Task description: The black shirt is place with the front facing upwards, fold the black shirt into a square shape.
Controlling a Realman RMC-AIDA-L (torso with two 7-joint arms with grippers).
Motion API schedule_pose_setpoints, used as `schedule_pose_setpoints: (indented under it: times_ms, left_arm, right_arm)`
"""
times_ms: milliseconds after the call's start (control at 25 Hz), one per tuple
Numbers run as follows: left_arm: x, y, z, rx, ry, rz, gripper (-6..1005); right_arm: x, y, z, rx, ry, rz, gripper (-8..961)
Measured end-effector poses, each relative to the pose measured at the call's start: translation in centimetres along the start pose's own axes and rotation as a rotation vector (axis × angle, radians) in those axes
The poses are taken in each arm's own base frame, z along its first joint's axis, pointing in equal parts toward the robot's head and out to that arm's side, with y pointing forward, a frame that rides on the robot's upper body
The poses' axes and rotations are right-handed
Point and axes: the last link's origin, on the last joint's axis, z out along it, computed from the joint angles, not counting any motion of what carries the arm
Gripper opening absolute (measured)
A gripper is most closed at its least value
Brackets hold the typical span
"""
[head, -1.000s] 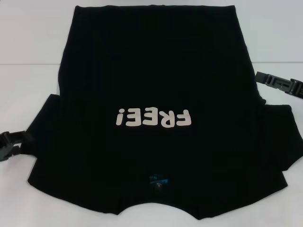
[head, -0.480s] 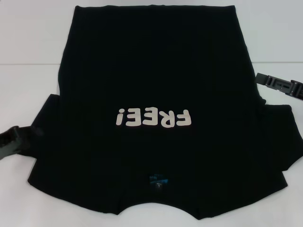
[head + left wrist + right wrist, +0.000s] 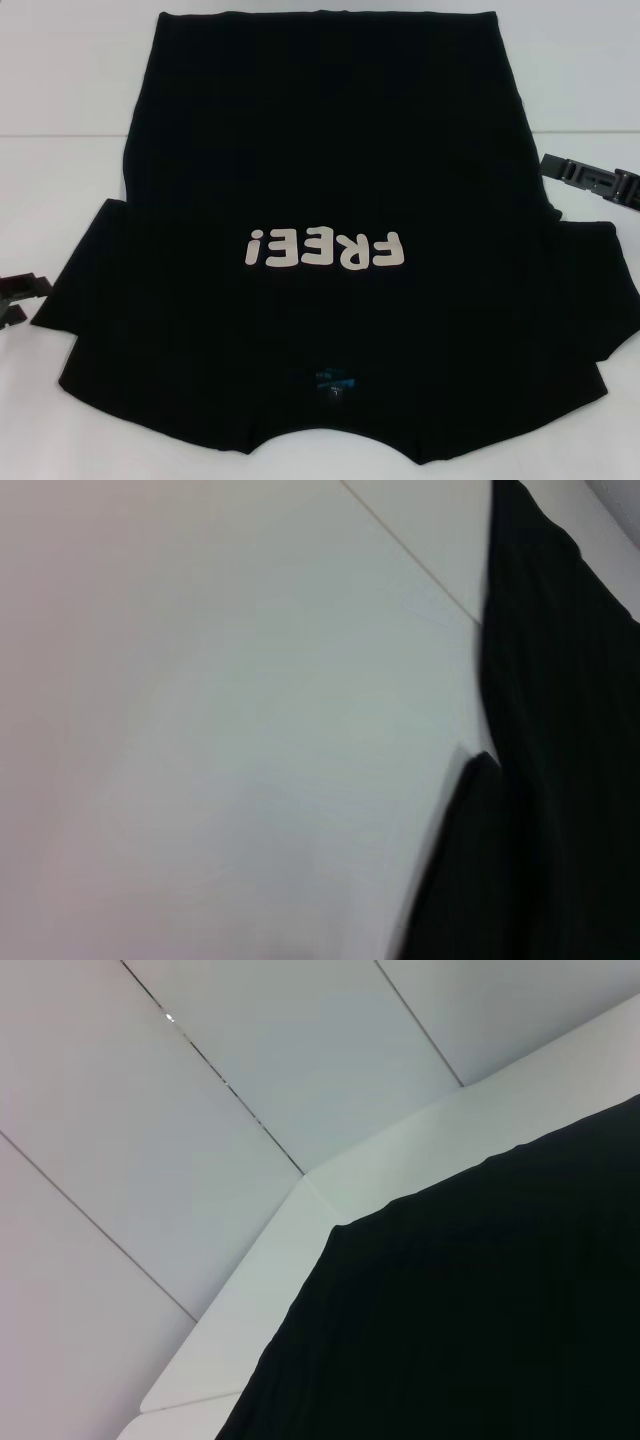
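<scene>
**Workpiece flat on table, both grippers at the sleeves**

The black shirt (image 3: 320, 200) lies spread flat on the white table (image 3: 60, 100), front side up. Its cream "FREE!" lettering (image 3: 325, 249) reads upside down in the head view, so the collar sits at the near edge and the hem at the far edge. The small blue neck label (image 3: 333, 381) shows just inside the collar. Both short sleeves extend outward — one to each side of the body panel.

The left gripper (image 3: 20, 295) sits at the left edge of the head view, low over the table, just beside the tip of the left-hand sleeve and apart from the cloth. Its claw holds nothing, and its two dark fingers appear spread apart. The left wrist view shows bare table with the shirt's edge (image 3: 560, 780) along one side.

The right gripper (image 3: 592, 180) lies near the right side of the shirt, just above the right-hand sleeve, pointing toward the body panel. Whether its claw is released or clenched cannot be told. The right wrist view shows a corner of the black cloth (image 3: 480, 1320) against the table edge.
</scene>
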Motion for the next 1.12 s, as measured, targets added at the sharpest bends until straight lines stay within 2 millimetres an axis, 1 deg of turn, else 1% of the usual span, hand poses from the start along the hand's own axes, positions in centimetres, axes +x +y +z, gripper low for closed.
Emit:
schedule_pose_setpoints:
  times_ms: [200, 600, 1120]
  left_arm:
    - [0.0, -0.3, 0.2, 0.032, -0.005, 0.009, 582]
    - [-0.2, 0.2, 0.7, 0.03, -0.021, 0.014, 582]
    - [-0.3, 1.9, 1.6, -0.017, -0.057, 0.041, 581]
  right_arm:
    - [0.0, 0.0, 0.0, -0.002, 0.0, -0.002, 725]
    - [0.0, 0.0, 0.0, 0.0, -0.001, -0.002, 723]
    - [0.0, 0.1, 0.0, -0.004, 0.001, -0.009, 721]
